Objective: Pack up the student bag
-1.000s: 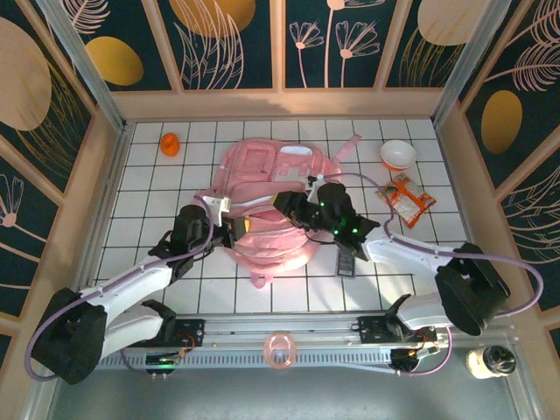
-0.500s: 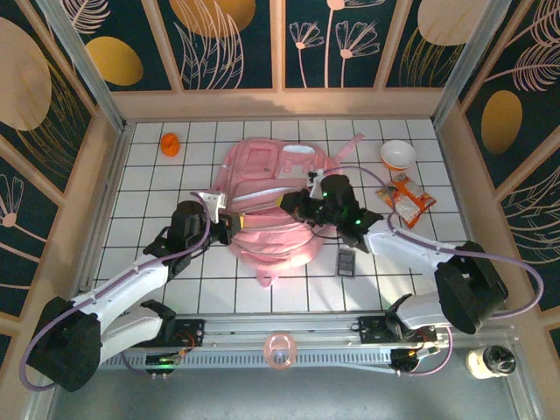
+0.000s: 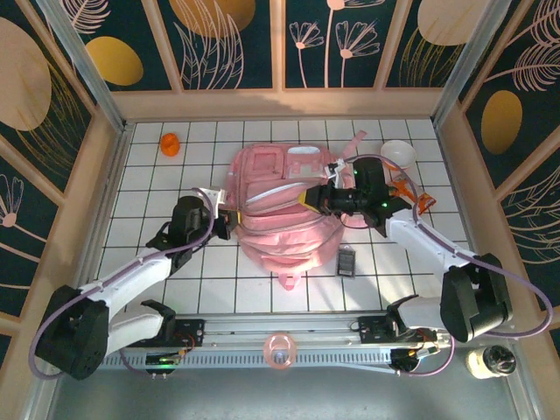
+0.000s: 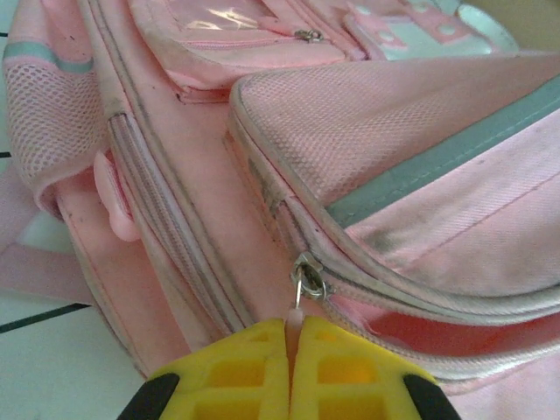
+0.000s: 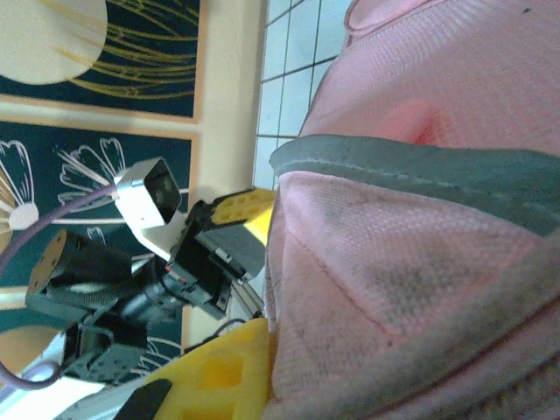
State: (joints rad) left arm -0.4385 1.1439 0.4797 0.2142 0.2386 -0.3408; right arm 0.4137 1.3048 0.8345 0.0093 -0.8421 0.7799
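The student bag [image 3: 284,229], a pale pink backpack, lies flat in the middle of the table. My left gripper [image 3: 227,219] is at its left edge. In the left wrist view its yellow fingers [image 4: 341,372] are shut on the pale zip pull [image 4: 298,313], and the zip to the right of the slider gapes on a pink-red inside. My right gripper [image 3: 312,198] is over the bag's top right. In the right wrist view it is shut on a fold of the bag's woven fabric [image 5: 394,289], with one yellow finger [image 5: 219,372] showing and the other hidden behind the cloth.
A small black device [image 3: 346,261] lies just right of the bag's lower edge. A white bowl [image 3: 398,154] and an orange packet [image 3: 418,202] sit at the back right, and an orange object [image 3: 170,143] at the back left. A pink ring [image 3: 279,350] rests on the front rail.
My right gripper has shut on the bag's fabric and moved right, dragging the bag right with it. My left gripper has stayed shut on the zip pull.
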